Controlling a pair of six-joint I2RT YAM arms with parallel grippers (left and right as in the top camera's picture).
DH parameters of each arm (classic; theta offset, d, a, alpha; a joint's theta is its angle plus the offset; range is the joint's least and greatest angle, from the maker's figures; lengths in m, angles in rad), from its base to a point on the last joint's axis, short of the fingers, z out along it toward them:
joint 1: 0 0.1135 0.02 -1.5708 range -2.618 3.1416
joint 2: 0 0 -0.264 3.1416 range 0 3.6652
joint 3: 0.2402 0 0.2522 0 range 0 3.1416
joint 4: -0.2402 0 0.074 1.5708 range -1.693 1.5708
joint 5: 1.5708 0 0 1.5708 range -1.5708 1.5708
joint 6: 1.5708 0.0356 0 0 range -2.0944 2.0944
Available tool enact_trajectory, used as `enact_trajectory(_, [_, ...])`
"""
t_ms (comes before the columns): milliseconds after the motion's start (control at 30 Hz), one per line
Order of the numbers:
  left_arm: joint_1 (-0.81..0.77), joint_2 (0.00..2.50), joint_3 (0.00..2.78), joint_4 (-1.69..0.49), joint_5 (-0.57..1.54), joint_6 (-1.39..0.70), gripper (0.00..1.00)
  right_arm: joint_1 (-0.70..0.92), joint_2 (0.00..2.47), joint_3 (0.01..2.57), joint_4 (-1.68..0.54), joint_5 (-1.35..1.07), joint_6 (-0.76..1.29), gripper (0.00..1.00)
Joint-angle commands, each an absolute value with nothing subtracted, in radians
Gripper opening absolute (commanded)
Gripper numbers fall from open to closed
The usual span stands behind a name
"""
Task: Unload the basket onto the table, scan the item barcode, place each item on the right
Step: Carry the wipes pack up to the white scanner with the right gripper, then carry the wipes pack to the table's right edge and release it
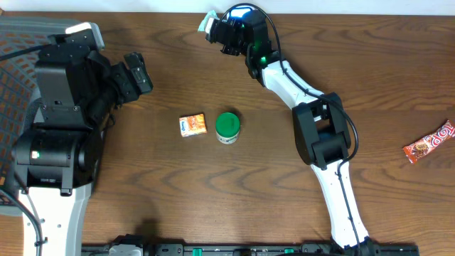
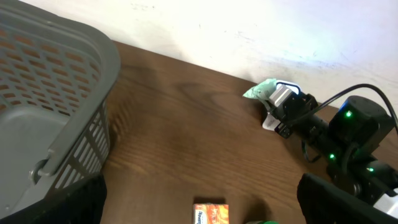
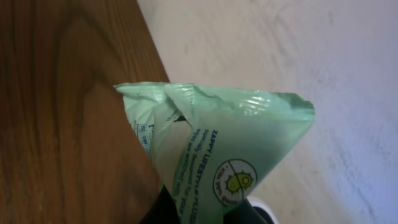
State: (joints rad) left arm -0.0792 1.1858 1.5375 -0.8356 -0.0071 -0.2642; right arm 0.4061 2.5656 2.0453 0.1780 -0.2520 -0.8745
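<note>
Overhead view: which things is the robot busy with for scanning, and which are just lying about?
In use: green packet, pinched in the right gripper.
Lying about: orange box, green-lidded tub, candy bar, grey basket.

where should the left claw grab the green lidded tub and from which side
Grip the green lidded tub across its round lid rim, coming straight down from above. It stands upright, lid up, and the orange box sits close on its left, so pinch front to back.
</note>
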Motion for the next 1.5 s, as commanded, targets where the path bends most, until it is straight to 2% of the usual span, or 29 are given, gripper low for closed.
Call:
enact_trajectory(0, [-0.074, 1.190, 1.549, -0.837, -0.020, -0.255, 0.98, 0.384, 2.519, 2.016, 0.131, -0.232, -0.841, 0.01])
enact_trajectory(200, [-0.074, 1.190, 1.549, -0.837, -0.020, -0.255, 0.98, 0.366, 2.360, 2.016, -0.043, -0.150, -0.791, 0.01])
enact_trajectory(433, [-0.074, 1.190, 1.549, -0.837, -0.020, -0.255, 0.98, 0.329, 2.137, 2.016, -0.405, -0.134, -0.654, 0.01])
enact_trajectory(567, [-0.074, 1.190, 1.549, -0.837, -0.020, -0.255, 0.98, 0.308, 2.064, 2.016, -0.521, -0.137, -0.657, 0.01])
enact_trajectory(800, [-0.074, 1.190, 1.549, -0.837, -0.020, -0.255, 0.98, 0.300, 2.048, 2.016, -0.554, -0.101, -0.825, 0.01])
enact_trajectory(1000, [-0.074, 1.190, 1.549, -0.837, -0.019, -0.255, 0.98, 0.303, 2.051, 2.014, -0.496, 0.051, -0.838, 0.02])
enact_trajectory(1133, [-0.074, 1.190, 1.549, -0.837, -0.020, -0.255, 0.98, 0.292, 2.051, 2.014, -0.499, 0.258, -0.838, 0.02])
enact_trajectory(1200, [-0.074, 1.190, 1.549, -0.837, -0.020, -0.255, 0.98, 0.284, 2.051, 2.014, -0.541, 0.423, -0.776, 0.01])
enact_trajectory(1300, [-0.074, 1.190, 1.549, -0.837, -0.020, -0.255, 0.98, 0.249, 2.051, 2.014, -0.691, 0.599, -0.571, 0.01])
enact_trajectory(1467, [-0.074, 1.190, 1.549, -0.837, -0.020, -0.255, 0.98, 0.134, 2.052, 2.011, -0.969, 0.613, -0.372, 0.01])
